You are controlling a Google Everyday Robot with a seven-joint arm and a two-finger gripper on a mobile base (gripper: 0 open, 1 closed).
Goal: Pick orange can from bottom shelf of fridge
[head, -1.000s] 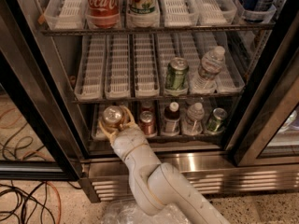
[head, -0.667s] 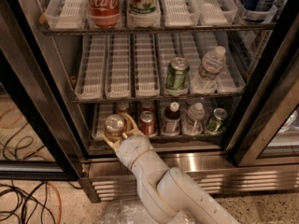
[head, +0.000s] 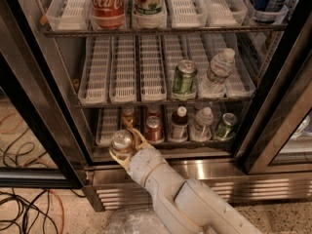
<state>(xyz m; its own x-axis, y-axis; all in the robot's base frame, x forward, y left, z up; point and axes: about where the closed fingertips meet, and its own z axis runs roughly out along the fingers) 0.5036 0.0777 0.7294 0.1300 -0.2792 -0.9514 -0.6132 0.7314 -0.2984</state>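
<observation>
My gripper [head: 124, 144] is at the front left of the fridge's [head: 204, 168] bottom shelf [head: 108, 126], its tan fingers [head: 141, 139] closed around a small can. This is the orange can [head: 121, 139]; I see its shiny silver top from above, and its body is mostly hidden by the fingers. The can is held at the shelf's front edge, over the lower door sill. The white arm [head: 161, 179] runs down to the lower right.
On the bottom shelf stand another copper-toned can [head: 127, 115], a redder can [head: 154, 128], a brown bottle [head: 179, 124], a water bottle [head: 202, 124] and a green can [head: 226, 126]. The black door frames [head: 273, 106] flank the opening. Cables [head: 24, 204] lie on the floor at left.
The gripper, with the can in it, has moved down and outward from the left lane toward the shelf's front edge. The other items have not moved.
</observation>
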